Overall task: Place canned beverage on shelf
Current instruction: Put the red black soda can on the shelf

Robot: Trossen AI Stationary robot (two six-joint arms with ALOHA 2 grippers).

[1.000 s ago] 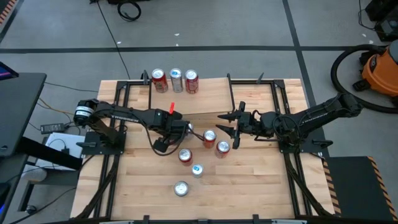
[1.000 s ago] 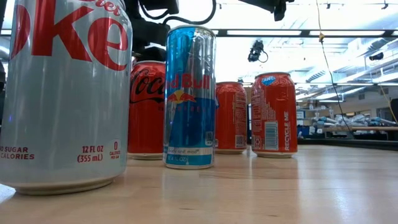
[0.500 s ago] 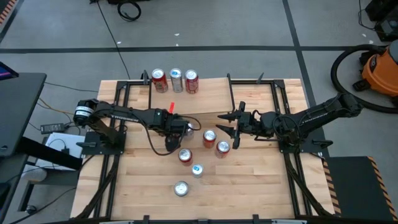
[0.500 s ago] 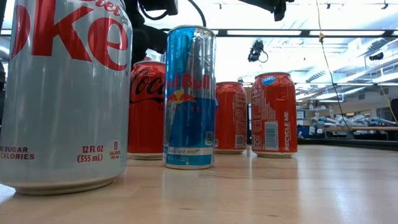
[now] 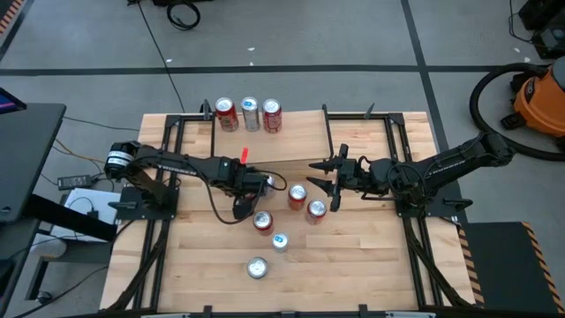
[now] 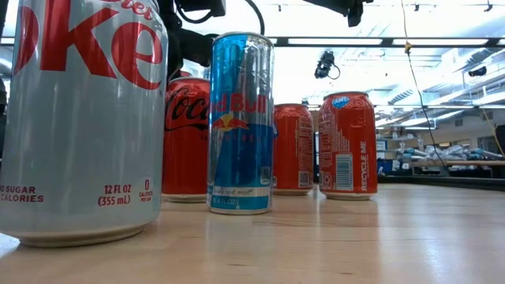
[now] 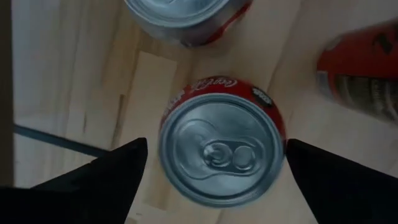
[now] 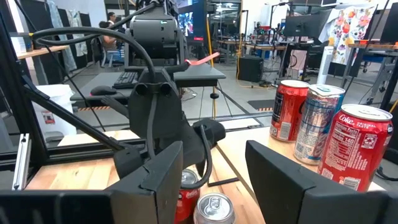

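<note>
Crowding the Coke can (image 7: 222,153): two neighbouring cans (image 7: 186,18).

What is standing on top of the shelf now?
Three upright cans stand on the shelf: a red can, a silver can, another red can. The cans hide the board beneath them.

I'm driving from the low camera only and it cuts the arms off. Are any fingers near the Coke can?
Observer: Yes. The left gripper is above a Coke can, with open fingers on either side of it.
Operator: And the right arm?
Observer: The right gripper is held level and part open, well above the cans, holding nothing.
Operator: Anything on the shelf?
Observer: Three cans stand at one end of the shelf.
</note>
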